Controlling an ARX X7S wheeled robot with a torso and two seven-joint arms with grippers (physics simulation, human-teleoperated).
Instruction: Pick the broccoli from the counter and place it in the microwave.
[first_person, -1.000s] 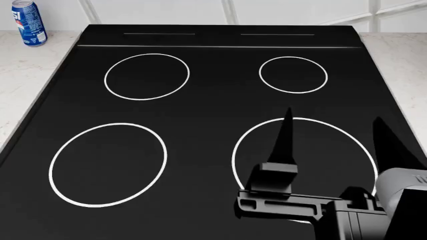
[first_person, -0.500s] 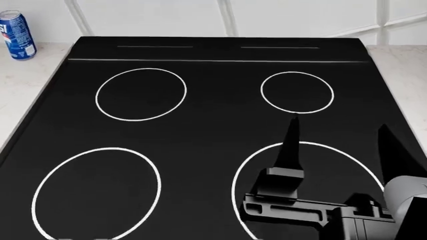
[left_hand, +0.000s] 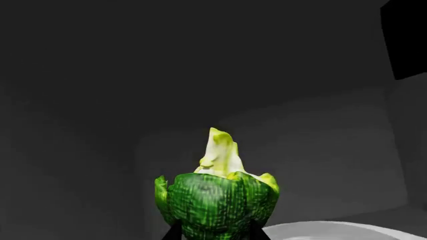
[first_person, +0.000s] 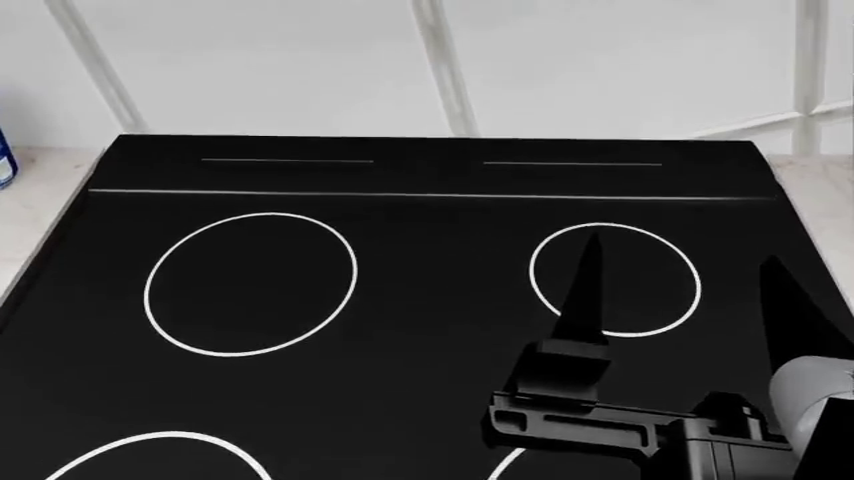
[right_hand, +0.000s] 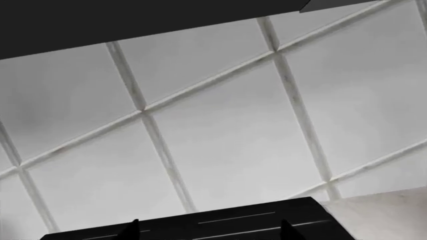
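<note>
Left gripper (left_hand: 215, 235): closed on the broccoli (left_hand: 217, 205), stem pointing away from the camera, inside a dim grey-walled cavity above a pale round plate (left_hand: 333, 231). Right gripper (first_person: 681, 300): fingers spread wide, holding nothing, above the black stove (first_person: 400, 300). Pale counter (first_person: 34, 200) flanks the stove; tiled wall (right_hand: 220, 130) behind.

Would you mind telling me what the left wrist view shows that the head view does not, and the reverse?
Only the left wrist view shows the broccoli, stem pointing away, held low in frame inside a dim grey enclosure, with a pale curved plate beneath. Only the head view shows the black stove top, the white tiled wall, a strip of counter and the right gripper, jaws apart. They share nothing visible.
</note>
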